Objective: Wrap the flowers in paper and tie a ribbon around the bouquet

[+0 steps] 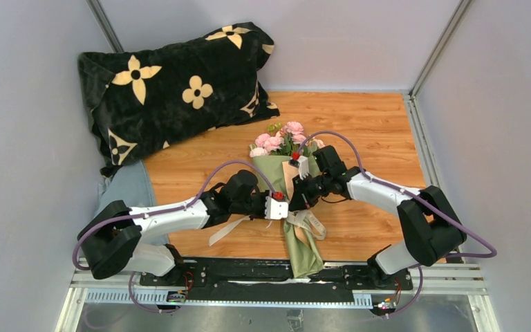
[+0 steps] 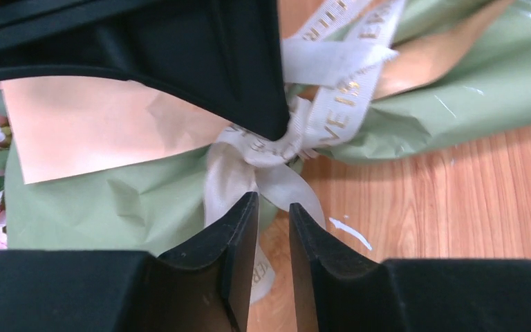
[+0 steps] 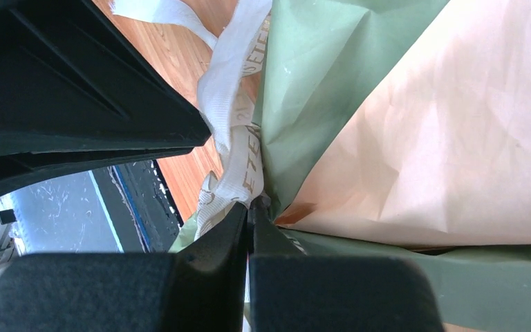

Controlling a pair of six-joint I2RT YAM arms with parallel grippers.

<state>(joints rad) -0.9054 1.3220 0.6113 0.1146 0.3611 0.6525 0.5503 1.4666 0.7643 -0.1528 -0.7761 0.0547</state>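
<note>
Bouquet [image 1: 303, 252] lies mid woodgrain table [image 1: 373, 138]: cone of crinkled olive and tan-peach paper [image 2: 131, 200], with a cream woven ribbon [image 2: 346, 97] knotted at the waist. Right gripper [image 3: 249, 207] is pinched on the ribbon. Left gripper [image 2: 273, 207] is slightly parted over a ribbon tail, gripping nothing.
</note>
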